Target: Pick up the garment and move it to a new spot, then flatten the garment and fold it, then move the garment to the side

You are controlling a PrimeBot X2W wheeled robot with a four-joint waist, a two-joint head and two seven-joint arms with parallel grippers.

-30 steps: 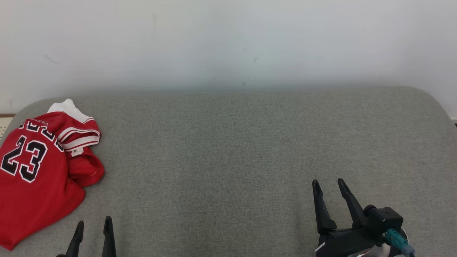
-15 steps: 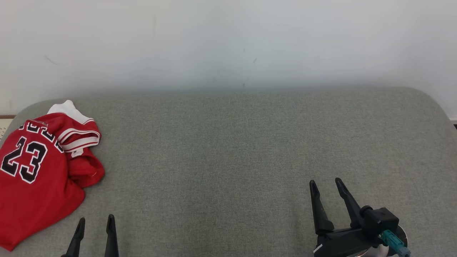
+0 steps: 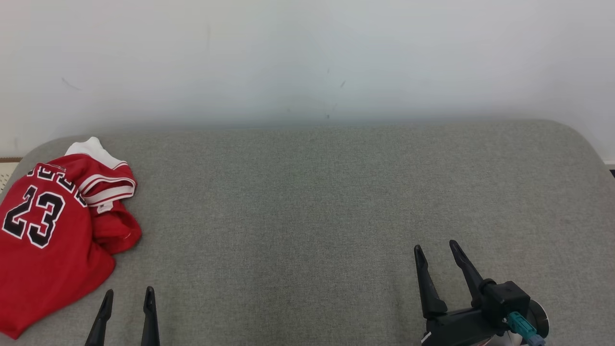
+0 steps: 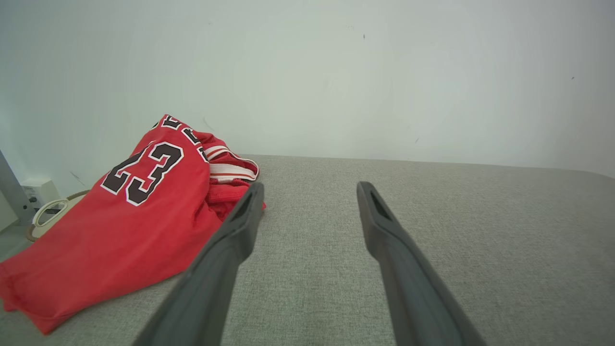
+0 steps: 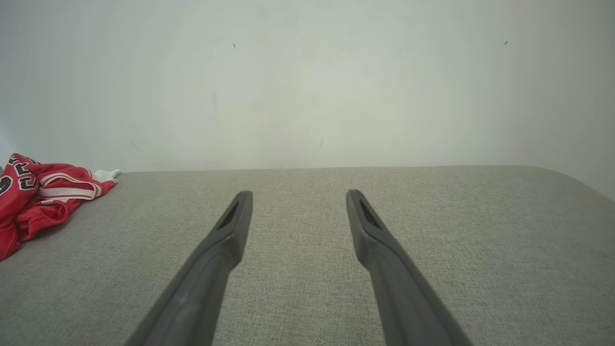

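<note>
garment (image 3: 53,240) lies bunched, perhaps overhanging the cushion (image 3: 307,216).

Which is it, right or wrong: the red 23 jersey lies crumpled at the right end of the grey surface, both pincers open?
Wrong: the head view shows the red 23 jersey crumpled at the left end of the grey surface. The left pincer and right pincer are open.

Grey fabric surface (image 3: 307,192) w/ rounded corners, scuffed white wall (image 3: 307,57) behind.
</note>
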